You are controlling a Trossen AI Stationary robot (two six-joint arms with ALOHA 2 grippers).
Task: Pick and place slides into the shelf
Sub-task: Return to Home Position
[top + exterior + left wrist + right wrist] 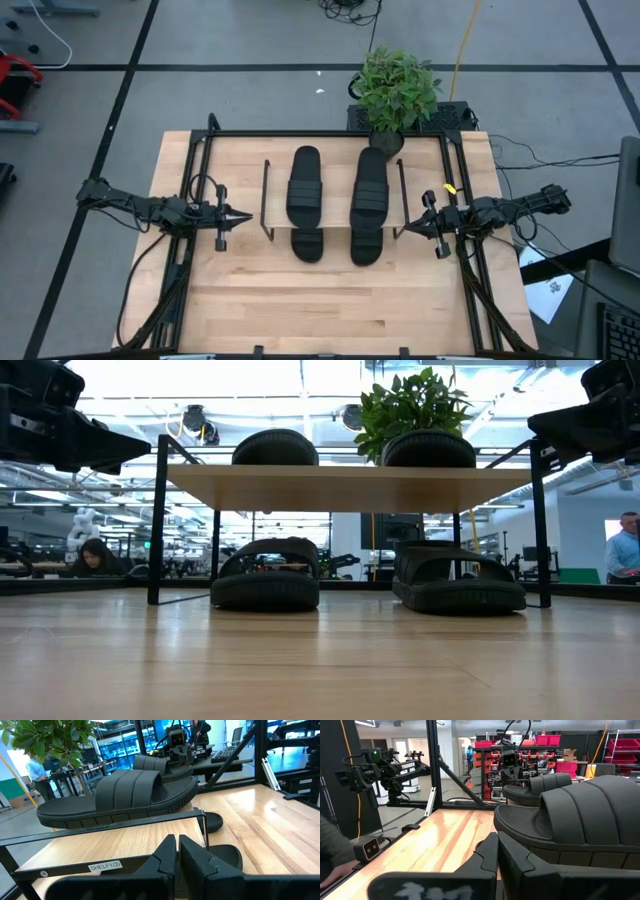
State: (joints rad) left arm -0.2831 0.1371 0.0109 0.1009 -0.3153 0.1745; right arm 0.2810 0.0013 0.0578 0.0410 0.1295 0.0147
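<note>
The shelf (282, 232) stands mid-table, a light wooden board (340, 488) on a black wire frame. Two black slides (304, 185) (369, 190) lie side by side on its board. Two more (265, 575) (455, 578) rest by their soles on the table under it, their ends sticking out at the near side (307, 243) (366, 245). My left gripper (245, 215) is shut and empty just left of the shelf, level with its board (177, 852). My right gripper (400, 232) is shut and empty just right of the shelf (497, 852).
A potted plant (397, 90) stands at the table's far edge behind the shelf. Black rails (200, 150) run along the table's left, right and far sides. Bare wood (330, 310) lies near the front edge. People show in the room beyond the table (625, 550).
</note>
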